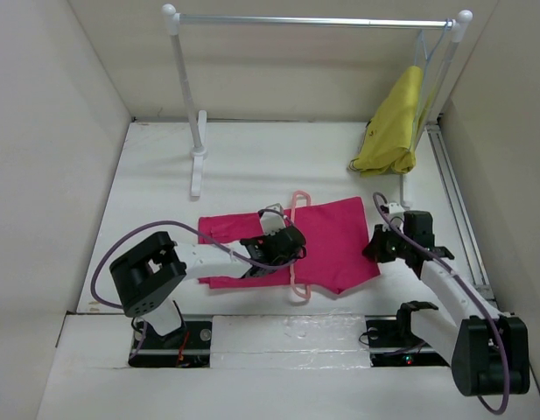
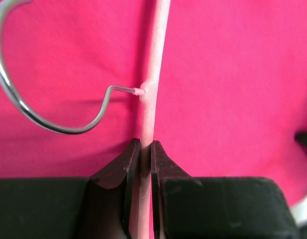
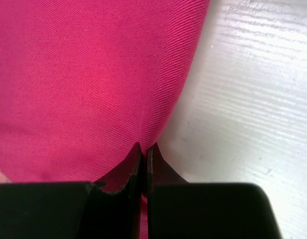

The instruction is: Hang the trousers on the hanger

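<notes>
The magenta-pink trousers (image 1: 335,241) lie folded on the white table (image 1: 252,166). The salmon-pink hanger (image 1: 298,203) lies across them, its ends sticking out at the far and near edges. My left gripper (image 1: 283,248) is shut on the hanger's bar (image 2: 152,74) just below the metal hook (image 2: 24,107), over the cloth (image 2: 233,79). My right gripper (image 1: 381,247) is shut on the right edge of the trousers (image 3: 83,84), pinching the cloth at the table surface.
A clothes rail (image 1: 313,21) stands at the back on white posts. A mustard-yellow garment (image 1: 394,127) hangs at its right end on a pale hanger. White walls close in both sides.
</notes>
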{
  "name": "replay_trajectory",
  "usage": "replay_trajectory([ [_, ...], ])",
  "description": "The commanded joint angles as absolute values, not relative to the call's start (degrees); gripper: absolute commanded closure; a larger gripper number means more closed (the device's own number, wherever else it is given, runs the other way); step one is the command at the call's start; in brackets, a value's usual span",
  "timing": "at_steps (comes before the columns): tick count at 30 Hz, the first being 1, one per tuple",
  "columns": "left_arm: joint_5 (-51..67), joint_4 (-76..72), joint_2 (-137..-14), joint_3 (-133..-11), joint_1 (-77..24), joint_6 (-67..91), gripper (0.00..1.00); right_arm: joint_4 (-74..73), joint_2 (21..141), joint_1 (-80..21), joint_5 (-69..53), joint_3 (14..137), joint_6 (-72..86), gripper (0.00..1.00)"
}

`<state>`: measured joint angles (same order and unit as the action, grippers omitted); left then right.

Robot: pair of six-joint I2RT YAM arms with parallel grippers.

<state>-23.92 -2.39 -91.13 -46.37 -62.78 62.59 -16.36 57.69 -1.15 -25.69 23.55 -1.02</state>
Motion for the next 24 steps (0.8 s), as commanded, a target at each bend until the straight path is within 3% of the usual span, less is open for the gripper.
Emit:
replay_trajectory([
  [1, -30.9, 0.5, -91.0, -46.9, -60.3, 61.5, 1.00, -20.7, 54.1, -1.1, -27.0, 21.5, -0.7, 1.00],
  [7, -31.4, 1.8, -89.2, -44.7, -59.8, 60.5, 1.00, -22.2, 51.2, -0.1, -24.6, 21.4, -1.5, 1.00],
  [15, -33.8, 5.9, -86.8, -42.6, -60.9, 58.6, 1.00, -17.8, 60.3, 3.5, -27.0, 24.3, -3.3, 1.00],
  [24, -33.5, 7.0, -85.4, -39.9, -60.9, 56.2, 1.00, -20.3, 59.6, 10.7, -28.6, 28.5, -7.7, 1.00],
])
